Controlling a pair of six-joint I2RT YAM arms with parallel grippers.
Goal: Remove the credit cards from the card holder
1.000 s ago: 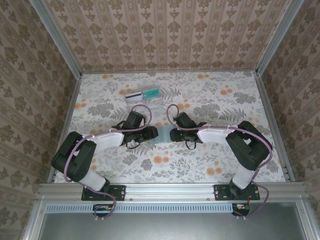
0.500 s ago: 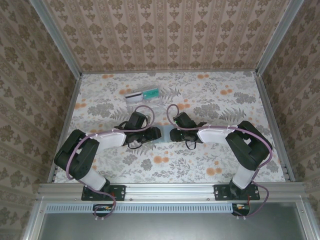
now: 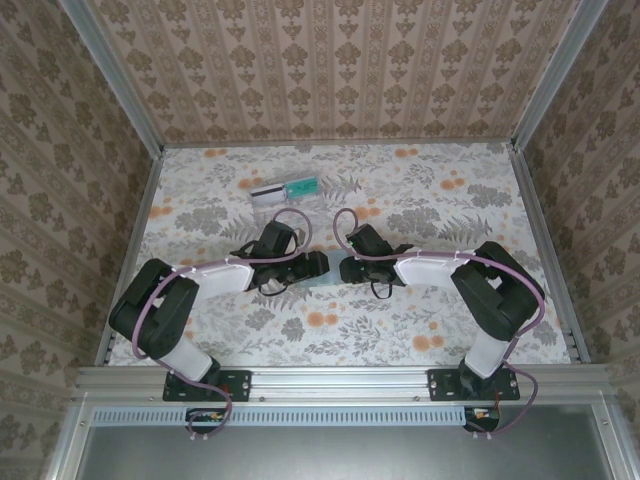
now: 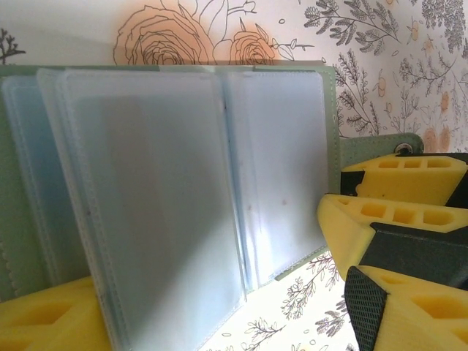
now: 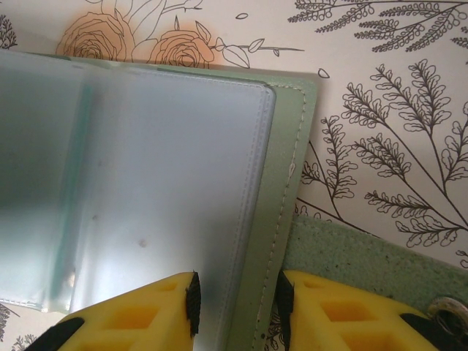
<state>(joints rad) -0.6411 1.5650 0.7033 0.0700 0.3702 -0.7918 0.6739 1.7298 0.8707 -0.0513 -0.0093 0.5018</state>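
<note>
Right gripper [image 5: 238, 292] is part open at the card holder [image 5: 146, 161]. Its two yellow fingers [image 5: 139, 311] are sitting close together, straddling the stitched green cover edge. Left gripper [image 4: 223, 307] is standing released, jaws wide. One yellow finger [image 4: 44, 322] is sitting under the clear sleeve leaves [image 4: 153, 190], the other is well off to the right, and nothing is pinched between them.

From the top, the card holder [image 3: 323, 283] is lying open on the floral table [image 3: 450, 320], mid-table and slightly toward the near side, between the left gripper [image 3: 308, 268] and the right gripper [image 3: 340, 268]. The arms are covering most of it there.

The wrist views are giving the detail: blue-grey see-through pockets fanned open, green cover underneath, snap tab [image 4: 380, 146] poking out beside the right gripper's fingers. Whether any pocket is carrying a card, cannot tell.

The top view is also giving two cards [image 3: 284, 190] lying side by side farther back, well apart from the holder.

The open cloth is running wide on the left, right and far sides. The metal frame rails [image 3: 135, 225] are bounding the table edges, well away from both grippers.
</note>
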